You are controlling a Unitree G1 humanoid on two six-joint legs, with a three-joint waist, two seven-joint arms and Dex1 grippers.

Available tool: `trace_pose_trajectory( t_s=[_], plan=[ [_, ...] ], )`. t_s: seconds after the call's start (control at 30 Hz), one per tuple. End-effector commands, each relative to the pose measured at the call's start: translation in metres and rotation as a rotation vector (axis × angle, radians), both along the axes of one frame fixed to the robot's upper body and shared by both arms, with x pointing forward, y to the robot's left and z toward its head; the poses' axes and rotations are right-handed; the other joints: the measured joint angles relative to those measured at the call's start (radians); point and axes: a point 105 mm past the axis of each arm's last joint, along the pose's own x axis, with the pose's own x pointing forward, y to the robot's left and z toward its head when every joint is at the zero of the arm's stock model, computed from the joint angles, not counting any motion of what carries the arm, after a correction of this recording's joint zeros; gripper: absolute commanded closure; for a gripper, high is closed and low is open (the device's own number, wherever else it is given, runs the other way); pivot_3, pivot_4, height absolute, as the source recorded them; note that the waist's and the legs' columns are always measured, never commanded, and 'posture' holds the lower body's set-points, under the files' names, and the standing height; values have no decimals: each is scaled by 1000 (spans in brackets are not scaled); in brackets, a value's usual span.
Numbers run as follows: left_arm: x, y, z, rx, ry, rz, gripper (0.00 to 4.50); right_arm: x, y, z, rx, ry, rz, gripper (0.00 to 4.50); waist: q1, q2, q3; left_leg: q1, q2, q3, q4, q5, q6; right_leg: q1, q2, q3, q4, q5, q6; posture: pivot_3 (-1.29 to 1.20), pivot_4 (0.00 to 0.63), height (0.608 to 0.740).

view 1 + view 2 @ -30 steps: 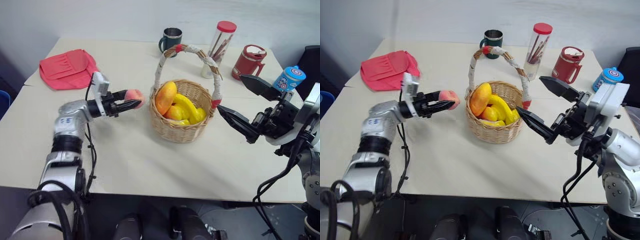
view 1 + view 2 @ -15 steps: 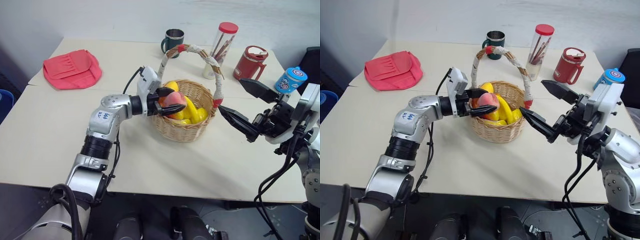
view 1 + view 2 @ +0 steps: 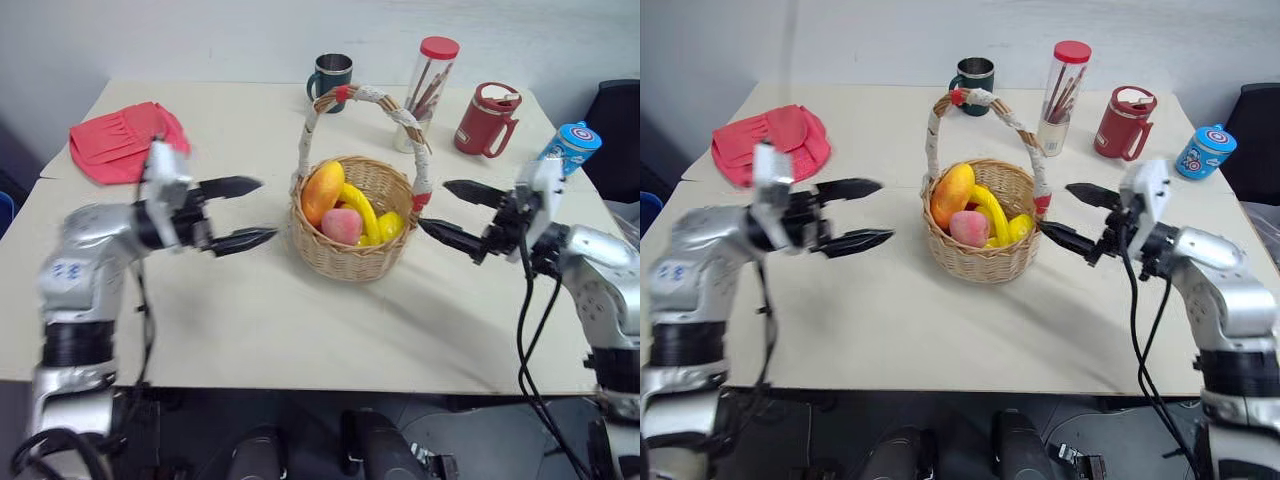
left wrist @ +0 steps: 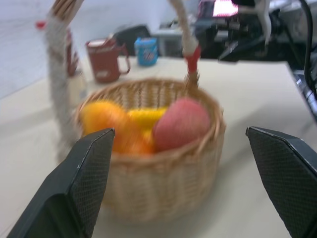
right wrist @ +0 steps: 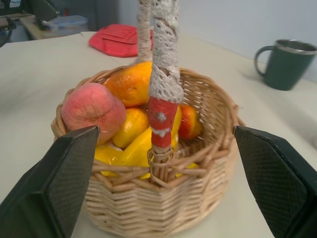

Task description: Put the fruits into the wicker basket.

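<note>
Pink peach (image 3: 342,225) now lies in the wicker basket (image 3: 350,262); left end effector (image 3: 245,212) spread, empty, withdrawn; task apparently complete.

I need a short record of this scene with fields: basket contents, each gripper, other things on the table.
basket: wicker basket, mid-table
inside: mango, peach, banana
left gripper: jaws open, empty, beside the basket
right gripper: jaws open, empty, by the handle's base
others: red cloth, green mug, red mug, clear jar, blue can
</note>
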Motion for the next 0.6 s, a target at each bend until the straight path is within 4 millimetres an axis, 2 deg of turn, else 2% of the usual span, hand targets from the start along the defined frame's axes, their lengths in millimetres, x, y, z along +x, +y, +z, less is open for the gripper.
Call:
trace_pose_trajectory(
  t_s=[0.03,0.1,0.27,0.37,0.43,0.47,0.53,0.57,0.6],
  plan=[
    [-29,8,15,19,-40,-30,10,8,10,14,46,-39,77,189,1,0,0,0,0,0,0,0,0,0,0,0,-1,0,0,0,150,740],
    [-38,9,13,25,-36,-23,0,12,16,10,41,-26,108,597,7,0,0,-1,0,0,0,-1,1,0,-2,0,-1,0,0,0,150,740],
    [-34,9,20,18,-99,36,0,11,26,4,40,-14,184,2312,20,0,0,-3,-1,-2,2,-2,3,1,-3,-1,-2,0,0,0,150,740],
    [-30,-2,25,1,-112,1,0,0,23,12,76,-55,212,3425,22,0,0,-3,-1,-1,2,-2,3,0,-3,-2,-1,0,0,0,150,740],
    [-26,-11,26,-18,-115,-25,0,-9,14,15,97,-85,185,4176,29,0,0,-3,-1,-1,1,-2,2,0,-2,-2,-1,0,0,0,150,740],
    [-24,-14,26,-26,-115,-33,0,-12,10,15,100,-95,171,4310,30,0,0,-3,-1,-2,1,-3,2,0,-2,-2,-2,0,0,0,150,740],
    [-20,-19,25,-36,-114,-46,0,-19,4,15,102,-99,131,4301,28,0,0,-3,-1,-1,1,-3,2,0,-2,-1,-2,0,1,0,150,740],
    [-18,-23,24,-45,-110,-59,0,-25,-4,14,101,-108,88,4301,28,0,0,-3,-1,-1,1,-3,2,0,-2,-1,-2,0,1,0,150,740],
    [-14,-29,21,-57,-98,-82,0,-35,-20,16,113,-134,0,4301,32,0,0,-3,-1,0,1,-3,2,0,-2,-1,-2,0,1,0,150,740]
  ],
)
